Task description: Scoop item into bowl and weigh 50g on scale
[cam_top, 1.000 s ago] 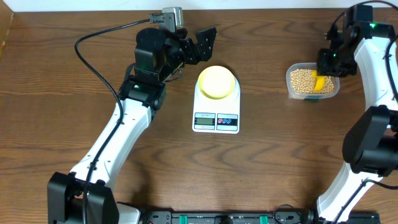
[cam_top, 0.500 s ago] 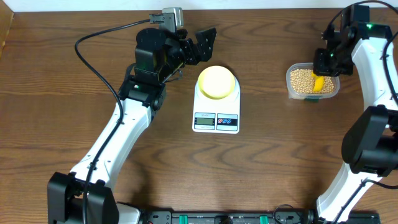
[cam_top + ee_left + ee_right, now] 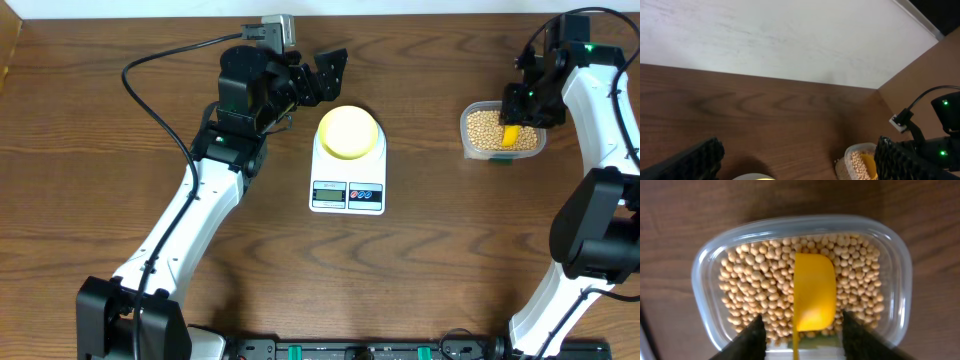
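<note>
Tan beans (image 3: 750, 280) under yellow scoop (image 3: 813, 292); handle between parted right fingers (image 3: 747, 342).

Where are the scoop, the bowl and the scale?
scoop (image 3: 813, 292): right wrist view, middle of its yellow cup.
bowl (image 3: 349, 131): overhead view, centre of the bowl.
scale (image 3: 347, 194): overhead view, front panel below the bowl.

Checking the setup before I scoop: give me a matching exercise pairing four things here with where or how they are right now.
Things:
1. bowl
2. scoop
3. beans
4. left gripper

Places or states:
A. lying on top of the beans
B. open, holding nothing
C. sitting on the scale
D. loose in the clear tub

Pairs: 1-C, 2-A, 3-D, 4-B
</note>
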You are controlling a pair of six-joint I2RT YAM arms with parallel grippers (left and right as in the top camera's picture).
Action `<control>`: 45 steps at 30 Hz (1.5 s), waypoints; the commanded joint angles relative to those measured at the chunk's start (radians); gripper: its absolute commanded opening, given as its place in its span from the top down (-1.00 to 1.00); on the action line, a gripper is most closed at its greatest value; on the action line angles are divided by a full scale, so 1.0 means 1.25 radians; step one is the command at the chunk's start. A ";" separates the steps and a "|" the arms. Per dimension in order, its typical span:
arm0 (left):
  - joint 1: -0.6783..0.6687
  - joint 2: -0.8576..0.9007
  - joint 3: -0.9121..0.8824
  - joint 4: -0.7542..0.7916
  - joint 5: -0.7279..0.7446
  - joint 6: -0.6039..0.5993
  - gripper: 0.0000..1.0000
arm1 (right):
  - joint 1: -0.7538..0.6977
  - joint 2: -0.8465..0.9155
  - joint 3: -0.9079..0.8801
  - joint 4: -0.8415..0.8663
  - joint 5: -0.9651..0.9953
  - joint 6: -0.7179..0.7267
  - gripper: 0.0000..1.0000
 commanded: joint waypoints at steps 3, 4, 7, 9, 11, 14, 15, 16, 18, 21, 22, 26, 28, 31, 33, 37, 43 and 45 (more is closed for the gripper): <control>-0.001 -0.007 0.012 -0.002 -0.005 0.023 -0.96 | -0.001 0.013 0.022 -0.013 0.003 -0.005 -0.47; -0.001 -0.007 0.012 -0.002 -0.010 0.023 -0.96 | -0.002 0.013 0.033 -0.017 -0.001 -0.005 -0.51; -0.001 -0.007 0.026 -0.027 -0.014 0.034 -0.96 | -0.002 0.013 0.066 -0.030 -0.005 -0.005 -0.68; -0.001 -0.007 0.063 -0.094 -0.017 0.059 -0.96 | -0.002 0.013 0.086 -0.035 -0.005 -0.005 -0.83; -0.001 -0.007 0.122 -0.198 -0.045 0.092 -0.96 | -0.002 0.013 0.096 -0.034 -0.005 -0.005 -0.93; -0.001 -0.007 0.226 -0.360 -0.120 0.156 -0.96 | -0.002 0.013 0.098 -0.030 -0.005 -0.005 -0.99; -0.001 -0.007 0.266 -0.418 -0.151 0.179 -0.96 | -0.002 0.013 0.098 -0.031 -0.005 -0.005 -0.99; -0.001 -0.007 0.301 -0.465 -0.173 0.197 -0.95 | -0.002 0.013 0.098 -0.031 -0.005 -0.005 -0.99; -0.001 -0.006 0.360 -0.541 -0.207 0.224 -0.96 | -0.001 0.013 0.098 -0.031 -0.005 -0.005 -0.99; -0.001 -0.006 0.417 -0.611 -0.225 0.251 -0.96 | -0.001 0.013 0.098 -0.040 -0.005 -0.005 -0.98; -0.001 -0.006 0.421 -0.620 -0.227 0.255 -0.96 | -0.001 0.013 0.098 -0.040 -0.005 -0.005 -0.99; -0.001 0.000 0.421 -0.652 -0.226 0.255 -0.96 | -0.001 0.013 0.098 -0.040 -0.005 -0.005 -0.99; -0.002 0.011 0.421 -0.677 -0.226 0.248 -0.96 | -0.001 0.013 0.098 -0.040 -0.005 -0.005 -0.99; -0.003 0.031 0.419 -0.708 -0.225 0.203 -0.96 | -0.001 0.013 0.098 -0.040 -0.005 -0.005 -0.98; -0.003 0.043 0.412 -0.729 -0.215 0.151 -0.96 | -0.001 0.013 0.098 -0.040 -0.005 -0.005 -0.99; -0.013 0.070 0.377 -0.728 -0.154 0.031 -0.96 | -0.001 0.013 0.098 -0.040 -0.005 -0.005 -0.98; -0.077 0.158 0.367 -0.735 -0.156 -0.124 -0.96 | -0.001 0.013 0.098 -0.040 -0.005 -0.005 -0.99; -0.093 0.181 0.367 -0.735 -0.160 -0.088 -0.96 | -0.001 0.013 0.098 -0.040 -0.005 -0.005 -0.99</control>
